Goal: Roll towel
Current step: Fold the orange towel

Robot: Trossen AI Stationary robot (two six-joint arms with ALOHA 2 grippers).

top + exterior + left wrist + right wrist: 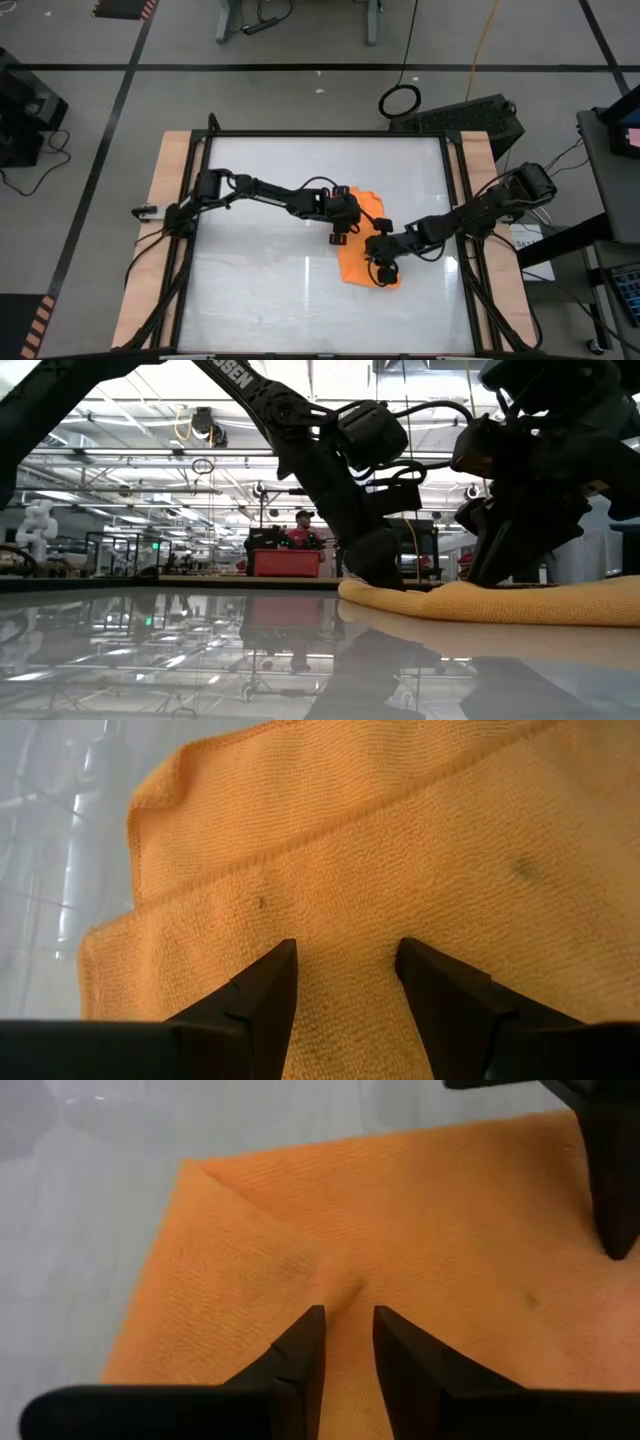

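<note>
The bright-orange towel (356,266) lies flat on the white table, folded, with one layer's hemmed edge (300,840) lying across a lower layer. My left gripper (340,230) points down on the towel's left part, fingers apart (347,960). My right gripper (381,258) points down on the towel's middle, just right of and nearer than the left, its fingers almost together (348,1320). In the low view the towel (520,603) shows as a low flat strip under both grippers. My left gripper stands on the towel's top layer from above, its two fingertips (285,960) apart, with flat cloth between them; it grips nothing. The towel lies on the table beneath it. My right gripper is at a small raised pucker of the towel's top surface (350,1288), its two fingertips still a little apart, coming from above and pointing down. A crease runs from the pucker toward the folded corner (200,1168). The towel otherwise lies flat on the table.
The glossy white tabletop (260,290) has bare room to the left of and nearer than the towel. Wooden rails (165,200) and black frame bars border the table. One finger of the left gripper (610,1170) stands close to my right gripper.
</note>
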